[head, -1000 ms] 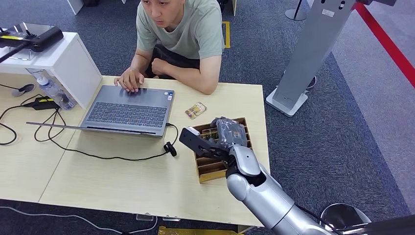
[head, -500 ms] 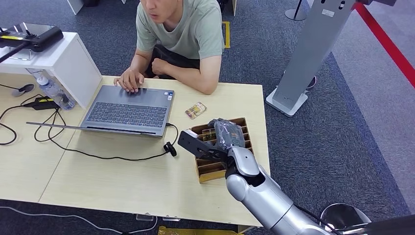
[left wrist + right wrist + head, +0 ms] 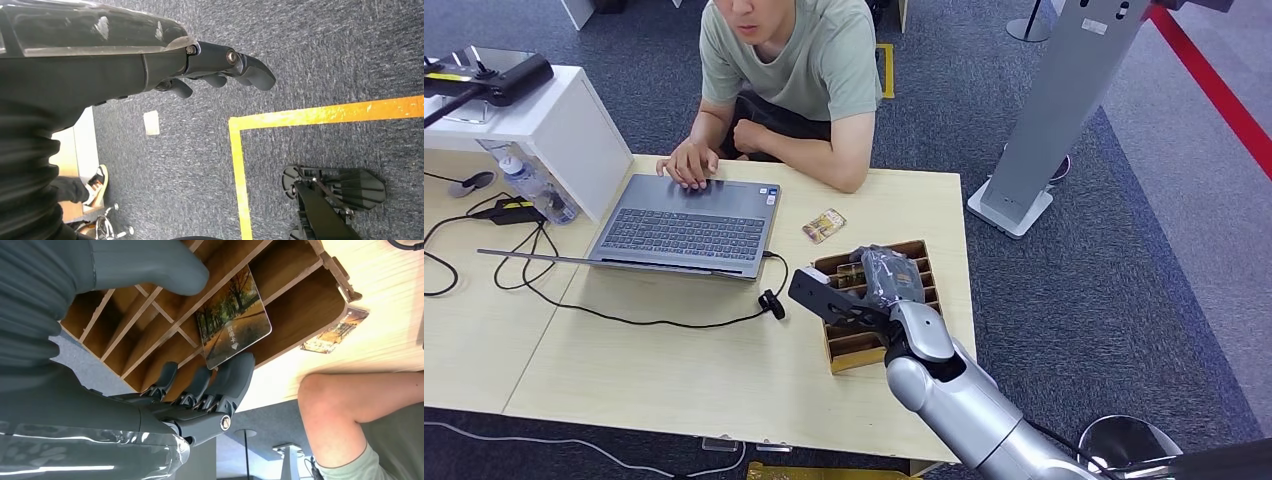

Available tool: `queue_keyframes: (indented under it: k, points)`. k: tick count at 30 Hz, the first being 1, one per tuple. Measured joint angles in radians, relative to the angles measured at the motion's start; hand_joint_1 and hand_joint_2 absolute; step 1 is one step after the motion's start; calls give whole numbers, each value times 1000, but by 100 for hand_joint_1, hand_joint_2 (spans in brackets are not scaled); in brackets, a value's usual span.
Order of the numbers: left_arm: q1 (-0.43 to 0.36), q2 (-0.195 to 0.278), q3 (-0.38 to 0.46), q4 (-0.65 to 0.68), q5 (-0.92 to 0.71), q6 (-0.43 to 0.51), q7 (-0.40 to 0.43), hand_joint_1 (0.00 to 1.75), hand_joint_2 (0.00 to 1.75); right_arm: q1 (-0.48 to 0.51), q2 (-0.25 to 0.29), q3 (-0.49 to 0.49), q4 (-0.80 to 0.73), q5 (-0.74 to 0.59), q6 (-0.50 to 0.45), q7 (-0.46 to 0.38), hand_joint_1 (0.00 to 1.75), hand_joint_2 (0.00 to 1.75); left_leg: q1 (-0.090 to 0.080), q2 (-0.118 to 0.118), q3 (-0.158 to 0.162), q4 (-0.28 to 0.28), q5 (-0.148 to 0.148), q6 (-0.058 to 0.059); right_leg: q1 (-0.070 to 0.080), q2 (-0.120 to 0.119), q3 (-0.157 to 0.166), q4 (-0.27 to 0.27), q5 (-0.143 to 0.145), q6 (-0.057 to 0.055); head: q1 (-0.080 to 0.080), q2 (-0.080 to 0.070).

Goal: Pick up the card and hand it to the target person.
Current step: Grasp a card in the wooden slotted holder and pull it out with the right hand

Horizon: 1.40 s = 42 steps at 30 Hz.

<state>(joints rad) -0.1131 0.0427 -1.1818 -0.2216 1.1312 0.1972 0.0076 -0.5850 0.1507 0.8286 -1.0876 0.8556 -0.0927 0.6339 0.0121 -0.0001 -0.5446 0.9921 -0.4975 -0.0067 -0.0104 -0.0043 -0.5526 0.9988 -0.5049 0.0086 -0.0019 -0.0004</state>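
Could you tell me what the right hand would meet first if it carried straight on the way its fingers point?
Most likely the card standing in the wooden tray: the right hand has fingertips right beside its edge, though actual contact is unclear.

A pale wood bench carries a laptop, a black cable, a white box, a loose card and a wooden tray.

Fingers against card in tray

bright even indoor light, soft shadows, sharp focus, slight wide-angle distortion
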Motion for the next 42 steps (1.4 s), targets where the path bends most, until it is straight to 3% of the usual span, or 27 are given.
queue_keyframes:
  k: [13,19,28,42]
  points:
    - [0,0,1,0,6,2,1,0,175,4,2,0,0,0,1,-8,82,175,0,0,0,0,0,0,0,0,0,0,0,0,0,0]
    - [0,0,1,0,6,1,3,0,175,6,2,-1,-2,0,0,-8,135,175,0,0,1,0,0,0,0,0,0,0,0,0,0,0]
    - [0,0,1,0,6,-1,7,0,175,12,2,-2,-13,1,5,-2,145,175,0,0,1,0,0,0,0,0,0,0,0,0,0,0]
    - [0,0,-10,0,-26,11,2,0,175,21,-6,-16,-29,5,10,13,143,175,0,0,1,0,0,0,0,0,1,0,0,0,0,0]
